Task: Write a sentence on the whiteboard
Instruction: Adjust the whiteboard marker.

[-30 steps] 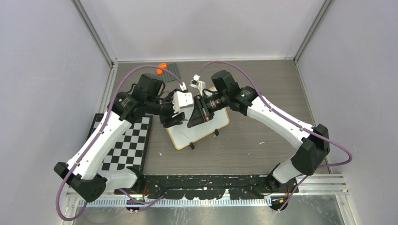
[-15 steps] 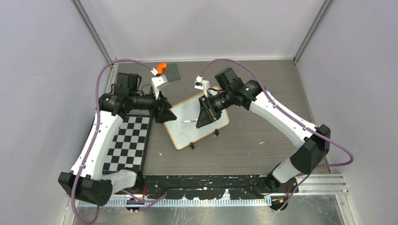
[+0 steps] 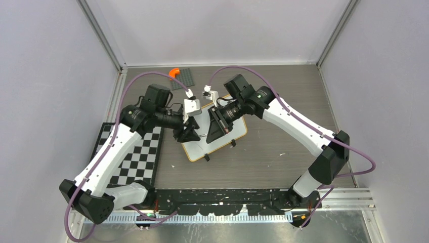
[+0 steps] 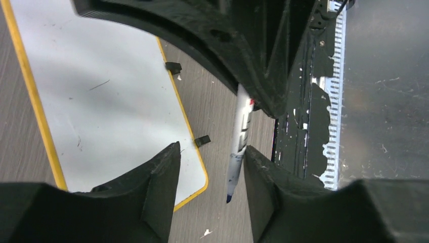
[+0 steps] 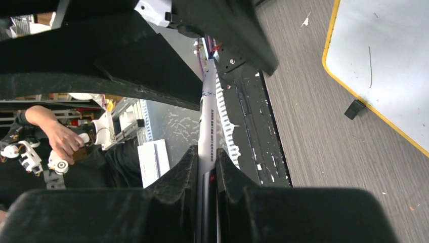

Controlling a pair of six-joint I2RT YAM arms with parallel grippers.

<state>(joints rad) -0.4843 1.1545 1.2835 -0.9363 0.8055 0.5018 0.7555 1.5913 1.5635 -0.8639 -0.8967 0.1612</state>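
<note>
The whiteboard (image 3: 200, 148) lies flat at mid-table, white with a yellow-tan rim (image 4: 40, 121) and black clip feet (image 4: 202, 140). The sentence is out of view; the bare board that shows carries only faint stray strokes. My right gripper (image 5: 206, 167) is shut on a white marker (image 5: 206, 126) and holds it level above the board's near side. The marker's blue tip (image 4: 229, 196) pokes between the fingers of my left gripper (image 4: 210, 177), which is open, with the barrel close against one finger (image 4: 263, 182). Seen from above, the left gripper (image 3: 192, 134) and right gripper (image 3: 215, 130) face each other.
A black-and-white checkerboard mat (image 3: 136, 157) lies left of the board. A dark grey studded plate (image 3: 183, 78) with an orange piece (image 3: 174, 72) sits at the back. A black strip (image 3: 227, 195) runs along the near edge. A person's hand (image 5: 60, 139) shows beyond the table.
Half a second ago the left gripper had swung away to the left; now it is back at the marker's tip. The right gripper, still holding the marker, shifted slightly left.
</note>
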